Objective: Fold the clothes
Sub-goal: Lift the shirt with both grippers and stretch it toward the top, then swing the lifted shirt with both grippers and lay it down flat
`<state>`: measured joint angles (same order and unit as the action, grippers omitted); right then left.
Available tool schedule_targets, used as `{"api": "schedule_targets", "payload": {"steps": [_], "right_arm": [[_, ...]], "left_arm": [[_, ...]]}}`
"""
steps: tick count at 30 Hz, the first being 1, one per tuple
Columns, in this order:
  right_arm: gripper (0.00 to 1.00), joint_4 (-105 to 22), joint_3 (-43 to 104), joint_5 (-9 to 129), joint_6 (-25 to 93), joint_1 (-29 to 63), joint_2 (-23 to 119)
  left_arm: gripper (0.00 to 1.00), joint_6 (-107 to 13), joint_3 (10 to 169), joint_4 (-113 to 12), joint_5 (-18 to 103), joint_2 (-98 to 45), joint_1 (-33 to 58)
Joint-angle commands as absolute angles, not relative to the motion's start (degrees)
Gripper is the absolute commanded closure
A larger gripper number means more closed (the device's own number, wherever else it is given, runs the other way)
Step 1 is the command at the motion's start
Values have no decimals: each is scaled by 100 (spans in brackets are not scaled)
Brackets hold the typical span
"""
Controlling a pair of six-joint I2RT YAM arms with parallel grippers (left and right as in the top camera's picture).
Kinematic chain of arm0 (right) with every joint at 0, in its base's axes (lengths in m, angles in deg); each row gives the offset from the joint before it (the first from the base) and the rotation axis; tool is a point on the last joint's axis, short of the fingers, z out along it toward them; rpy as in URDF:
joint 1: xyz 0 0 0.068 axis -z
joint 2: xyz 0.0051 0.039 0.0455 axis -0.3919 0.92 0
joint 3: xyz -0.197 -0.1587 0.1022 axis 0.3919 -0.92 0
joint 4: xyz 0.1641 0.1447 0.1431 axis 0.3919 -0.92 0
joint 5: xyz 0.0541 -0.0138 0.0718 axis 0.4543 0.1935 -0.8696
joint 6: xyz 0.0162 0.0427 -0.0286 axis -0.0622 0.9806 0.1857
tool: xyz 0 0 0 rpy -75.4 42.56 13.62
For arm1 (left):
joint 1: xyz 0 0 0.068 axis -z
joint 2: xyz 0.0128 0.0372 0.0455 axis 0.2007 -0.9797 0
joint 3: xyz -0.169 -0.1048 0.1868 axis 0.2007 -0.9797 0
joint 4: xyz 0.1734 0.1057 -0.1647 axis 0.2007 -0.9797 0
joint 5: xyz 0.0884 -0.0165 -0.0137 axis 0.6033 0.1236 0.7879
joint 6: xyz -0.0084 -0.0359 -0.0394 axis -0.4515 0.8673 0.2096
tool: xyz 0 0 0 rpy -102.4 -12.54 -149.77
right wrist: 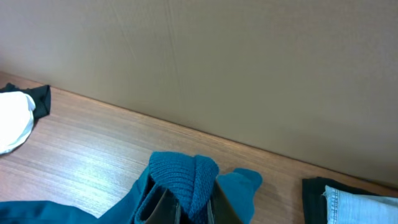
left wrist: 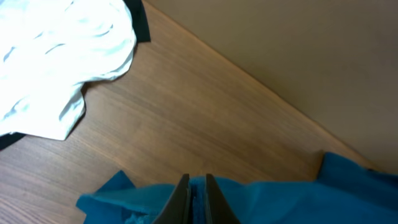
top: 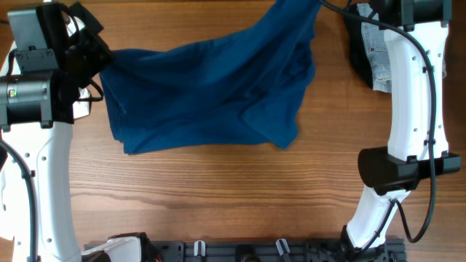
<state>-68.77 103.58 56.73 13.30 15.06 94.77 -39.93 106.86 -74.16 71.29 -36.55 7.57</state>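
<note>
Dark-blue shirt [right wrist: 186, 177]: ribbed collar clamped between jaws of right gripper [right wrist: 191, 210]; white garment [right wrist: 12, 121] seen far left, denim jeans [right wrist: 360, 205] lower right.

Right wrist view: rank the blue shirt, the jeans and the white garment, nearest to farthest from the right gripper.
1. The blue shirt: pinched in the right gripper, collar bunched at its fingers.
2. The jeans: low at the right edge of the view.
3. The white garment: far left, higher in the view.
</note>
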Motion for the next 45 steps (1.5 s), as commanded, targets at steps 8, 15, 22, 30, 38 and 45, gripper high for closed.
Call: {"api": "schedule_targets", "payload": {"steps": [8, 15, 22, 30, 38, 45], "right_arm": [[96, -6036, 10376, 6023, 1134, 1554, 9508], [96, -6075, 10393, 6366, 1144, 1740, 8983], [96, -6320, 10391, 6366, 1295, 2433, 7746], [96, -6792, 10391, 6363, 1293, 2973, 6629], [96, -6680, 10391, 6361, 1249, 2975, 6513], [96, -6068, 10391, 6086, 1256, 2973, 7665]], "left_arm": [[96, -4686, 10788, -6048, 8117, -3649, 772], [96, -4686, 10992, -5239, 8289, -3478, 772], [96, -4815, 11761, -5206, 8222, -3168, 772], [96, -4786, 11794, -5239, 7208, -2468, 774], [96, -4791, 11794, -4970, 7212, -2193, 772], [96, -4797, 11794, -4651, 7253, -3284, 770]]}}
